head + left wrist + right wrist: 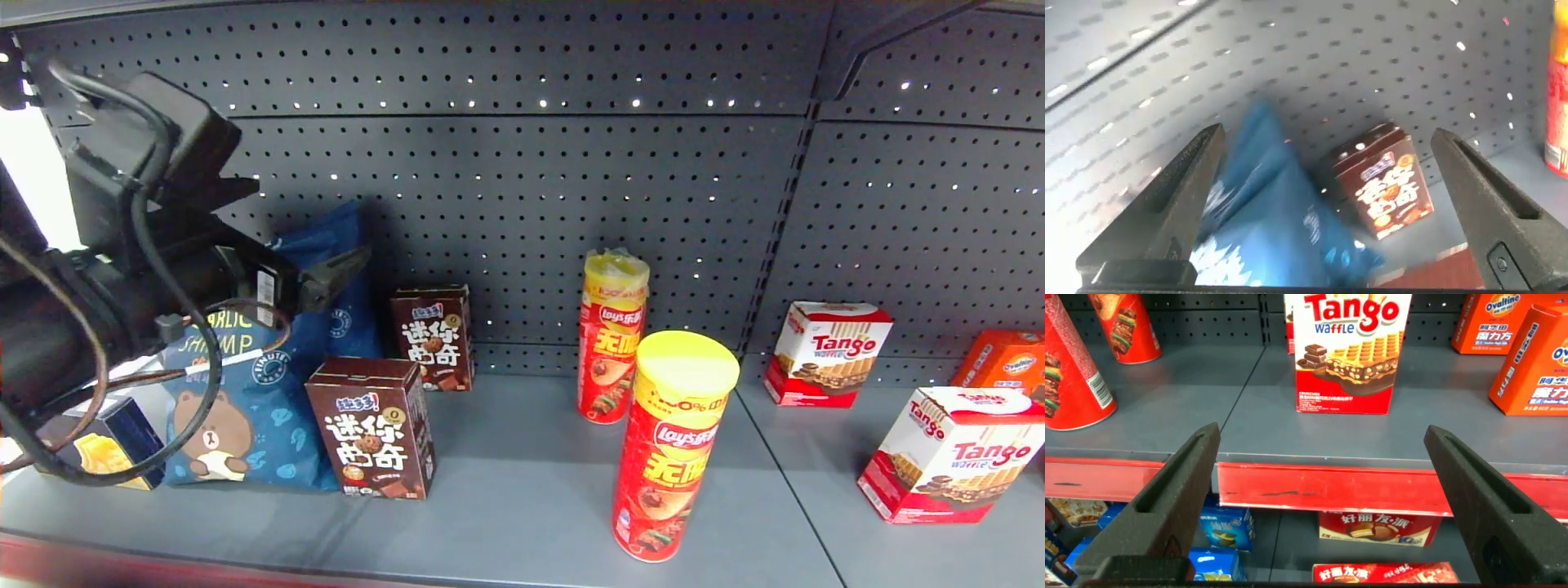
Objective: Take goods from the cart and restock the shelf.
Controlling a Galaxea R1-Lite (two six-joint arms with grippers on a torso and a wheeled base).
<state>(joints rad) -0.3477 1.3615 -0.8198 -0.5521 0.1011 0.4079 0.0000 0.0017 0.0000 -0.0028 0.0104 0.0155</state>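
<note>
My left arm hangs over the shelf (506,490), well to the left of the front red tube (673,445), with the forearm slanting in toward the back wall. My left pincer (1327,139) stands wide open around the top of the blue bag (269,384), which sits upright on the shelf. As far as I can tell, neither finger presses it. Between the bag and the front red tube stand the front brown box (374,429) and, farther back, the rear brown box (433,336). Just behind the front red tube stands a second tube (611,335). To that tube's right, my right pincer (1323,434) is held level before the shelf's red edge (1331,486). Its fingers are spread wide with nothing between them, and it faces a waffle box (1343,351).
</note>
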